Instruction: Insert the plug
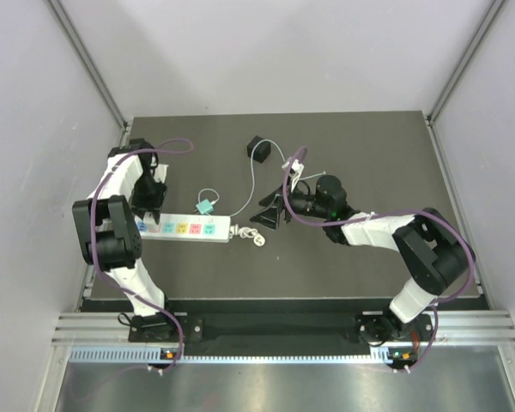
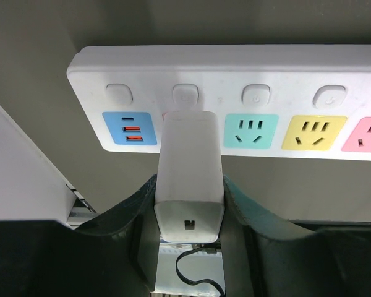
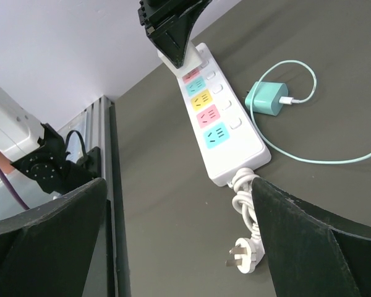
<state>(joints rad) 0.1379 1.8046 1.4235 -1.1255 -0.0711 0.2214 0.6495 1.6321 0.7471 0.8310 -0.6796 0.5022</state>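
From the top view, the plug (image 1: 259, 148) is lying on the far middle of the desk (image 1: 369, 154), apart from both arms. Its pale wire (image 1: 252, 184) is trailing toward the near side and slipping out of sight behind the right claw (image 1: 273, 213). That claw is hovering with its fingers spread wide, gripping nothing. The left claw (image 1: 150, 199) is covering the left end of the power strip (image 1: 189, 229), so its grip is hidden here. A teal charger (image 1: 204, 206) is sitting just behind the strip, and a coiled white cord (image 1: 249, 233) is bunching at its right end. Bare desk is lying open to the right and far side.

In the left wrist view, the left claw is clamping a white charger block (image 2: 190, 167). The block's far end is pressing on the strip between the blue USB panel (image 2: 129, 129) and the teal socket (image 2: 250, 131) — its prongs are hidden, so how deep it sits is unclear. The pink socket (image 2: 365, 135) is being cut off at the frame edge.

In the right wrist view, the open fingers (image 3: 49, 241) are framing the strip's cord end, while the left claw is getting cropped by the top edge.
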